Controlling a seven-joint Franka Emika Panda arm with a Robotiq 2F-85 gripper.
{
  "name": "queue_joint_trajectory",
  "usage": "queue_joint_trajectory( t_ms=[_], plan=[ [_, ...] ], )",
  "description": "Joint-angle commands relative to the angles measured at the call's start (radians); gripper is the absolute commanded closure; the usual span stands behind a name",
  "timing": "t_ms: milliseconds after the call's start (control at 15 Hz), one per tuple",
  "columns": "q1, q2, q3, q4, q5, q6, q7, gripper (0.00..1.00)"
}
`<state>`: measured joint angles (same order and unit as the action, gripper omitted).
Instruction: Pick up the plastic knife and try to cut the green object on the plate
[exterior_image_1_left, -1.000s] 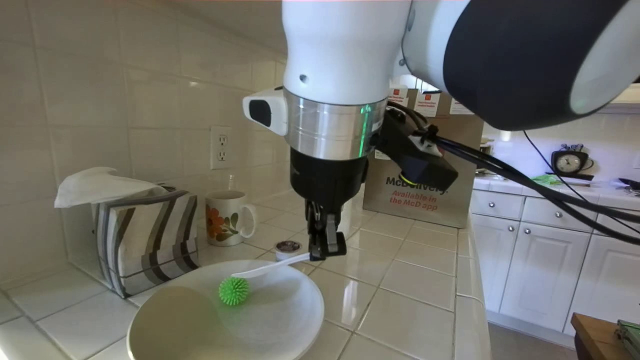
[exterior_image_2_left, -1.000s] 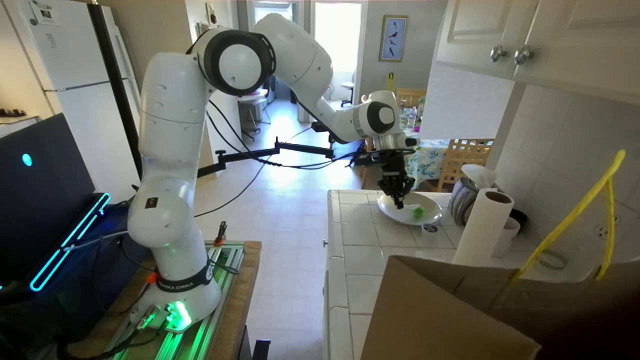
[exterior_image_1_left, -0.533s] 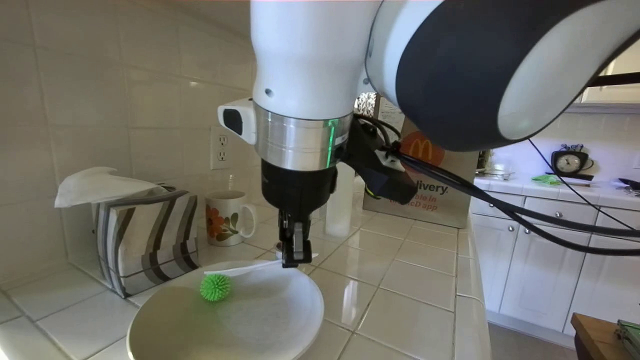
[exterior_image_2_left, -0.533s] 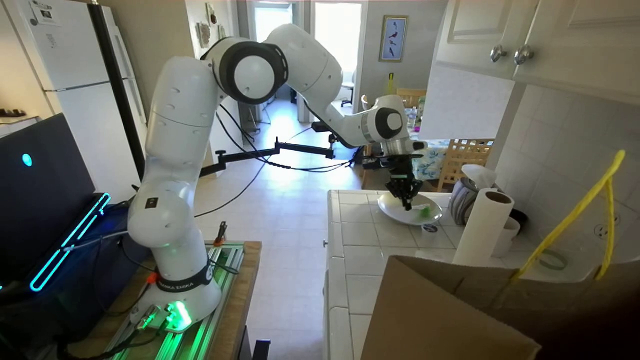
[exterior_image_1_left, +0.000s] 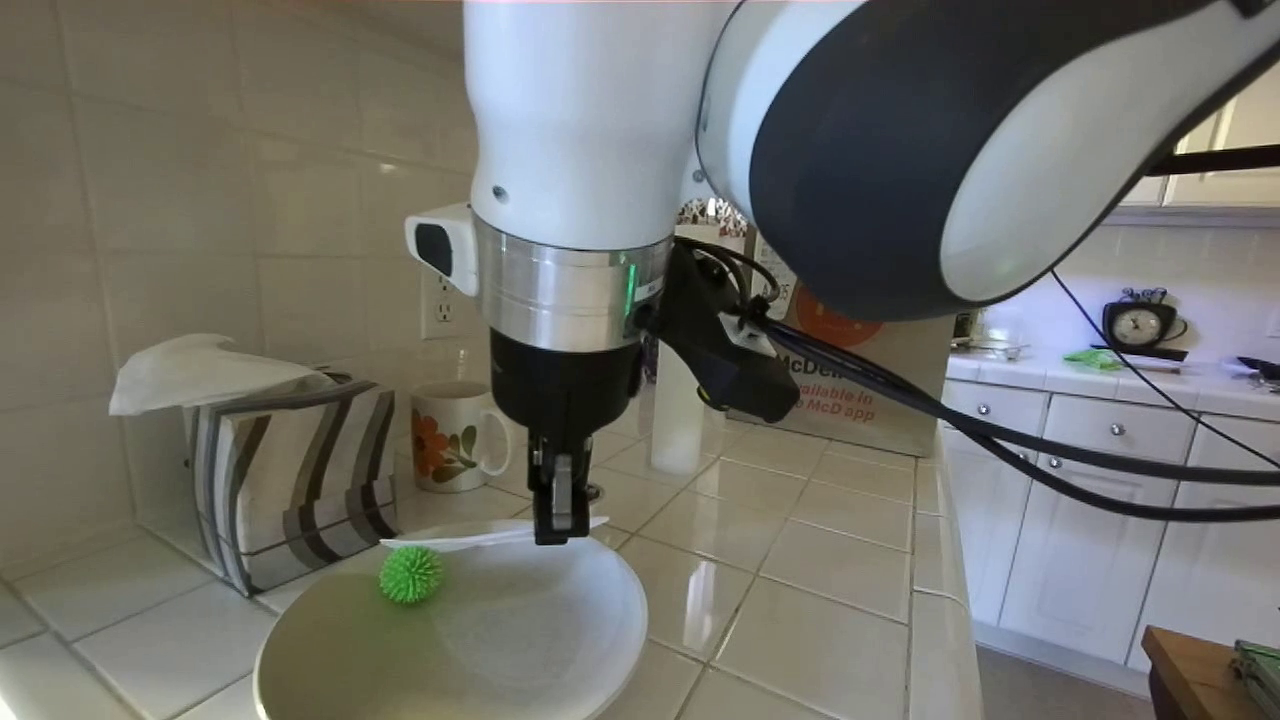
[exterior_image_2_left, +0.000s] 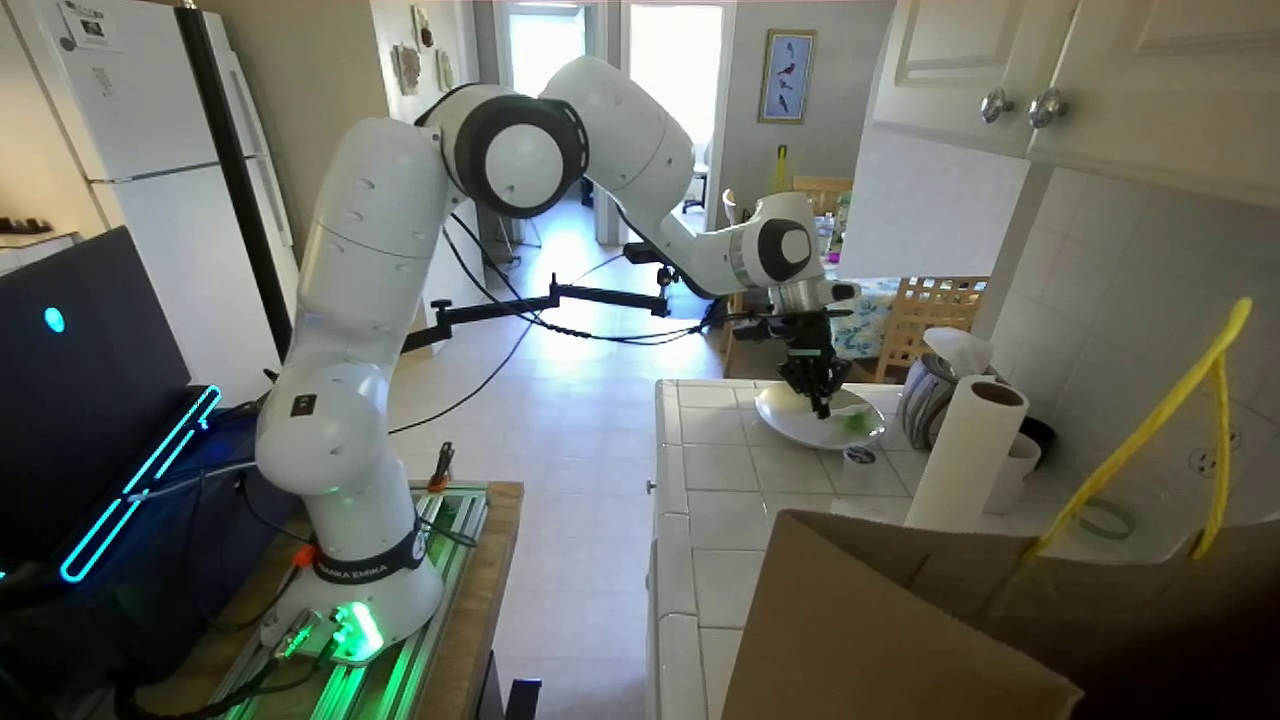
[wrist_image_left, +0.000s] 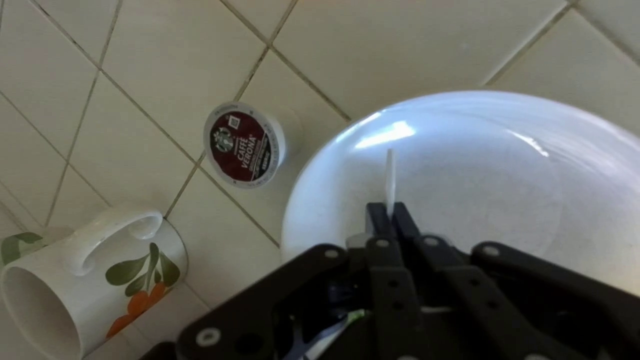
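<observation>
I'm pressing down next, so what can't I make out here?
Whether the plastic knife touches the green ball: unclear in an exterior view, where their outlines meet.
Ball: hidden by the tool in the wrist view, save perhaps a sliver.
Knife's gripped stretch: hidden there by the tool.
Plate: near side cut off by an exterior view's bottom edge.

Ball (exterior_image_1_left: 411, 575) on plate (exterior_image_1_left: 540, 640); knife (exterior_image_1_left: 465, 541) in claw (exterior_image_1_left: 562, 530) abv plate; in ext. view, mug (exterior_image_1_left: 450, 450) behind plate.

"CAFFE VERONA" pod (wrist_image_left: 241, 145), "McD" box (exterior_image_1_left: 900, 350), "EMIKA" arm (exterior_image_2_left: 345, 430)
</observation>
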<state>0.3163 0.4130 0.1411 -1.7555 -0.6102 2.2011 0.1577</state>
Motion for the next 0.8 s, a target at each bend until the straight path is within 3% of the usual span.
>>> queue_joint_trajectory(
  t_ms=[0, 733],
  plan=[
    [0.013, -0.036, -0.005, -0.038, 0.007, -0.007, 0.007, 0.99],
    [0.009, -0.14, 0.02, -0.199, 0.032, 0.001, 0.029, 0.99]
  ],
)
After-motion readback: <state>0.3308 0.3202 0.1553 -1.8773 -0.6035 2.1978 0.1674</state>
